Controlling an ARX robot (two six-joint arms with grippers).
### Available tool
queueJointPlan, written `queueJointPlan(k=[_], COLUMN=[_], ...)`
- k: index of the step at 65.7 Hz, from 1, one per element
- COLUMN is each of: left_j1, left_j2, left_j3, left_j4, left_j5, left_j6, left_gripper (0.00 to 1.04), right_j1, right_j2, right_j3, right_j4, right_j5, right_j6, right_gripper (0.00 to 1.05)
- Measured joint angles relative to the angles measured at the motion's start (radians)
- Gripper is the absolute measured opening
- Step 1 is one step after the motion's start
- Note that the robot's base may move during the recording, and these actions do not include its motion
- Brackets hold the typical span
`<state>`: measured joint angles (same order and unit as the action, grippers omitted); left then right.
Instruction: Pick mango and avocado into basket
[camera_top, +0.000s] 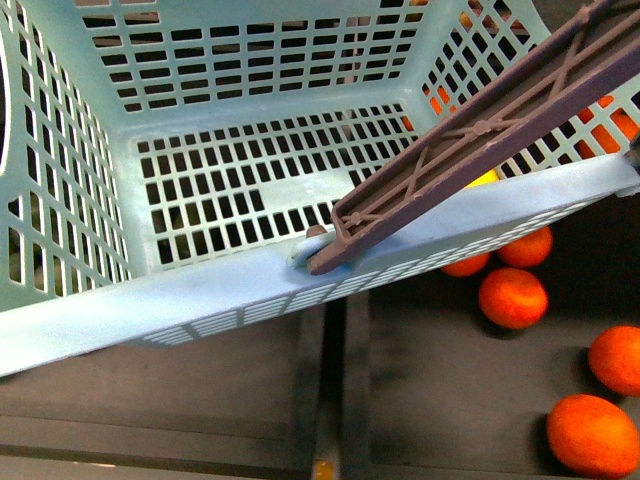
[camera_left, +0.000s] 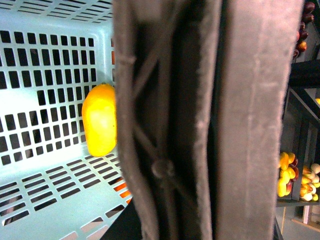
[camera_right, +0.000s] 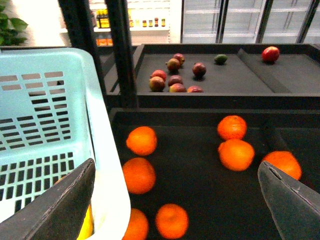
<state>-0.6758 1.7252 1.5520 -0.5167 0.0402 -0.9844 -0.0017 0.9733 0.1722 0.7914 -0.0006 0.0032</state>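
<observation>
The light teal basket (camera_top: 250, 285) fills the front view, its near rim crossing the picture at a slant. Its brown handle (camera_top: 470, 135) runs from the upper right down to the rim. That handle (camera_left: 200, 120) also fills the left wrist view; my left gripper is shut on it and its fingers do not show. The yellow-orange mango (camera_left: 100, 126) lies inside the basket against the lattice wall. My right gripper (camera_right: 176, 165) is open beside the basket (camera_right: 45, 100), above a tray of oranges. The dark green avocado (camera_right: 220, 59) lies on the far tray.
Several oranges (camera_top: 512, 297) lie on the black tray (camera_right: 200, 200) beside the basket. Dark red round fruits and one red fruit (camera_right: 270, 53) sit on the far tray near the avocado. A black upright post (camera_right: 120, 50) stands behind the basket.
</observation>
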Motion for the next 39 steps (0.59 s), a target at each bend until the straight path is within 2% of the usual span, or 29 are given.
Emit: queueJointPlan(k=[39], left_j1=[0.0], left_j2=[0.0], left_j3=[0.0], left_j4=[0.0], left_j5=[-0.001], left_j6=[0.001], left_gripper=[0.14], right_j1=[0.0], right_j2=[0.0], right_j3=[0.0], right_j4=[0.0], right_j5=[0.001], right_j6=[0.0], right_gripper=[0.96])
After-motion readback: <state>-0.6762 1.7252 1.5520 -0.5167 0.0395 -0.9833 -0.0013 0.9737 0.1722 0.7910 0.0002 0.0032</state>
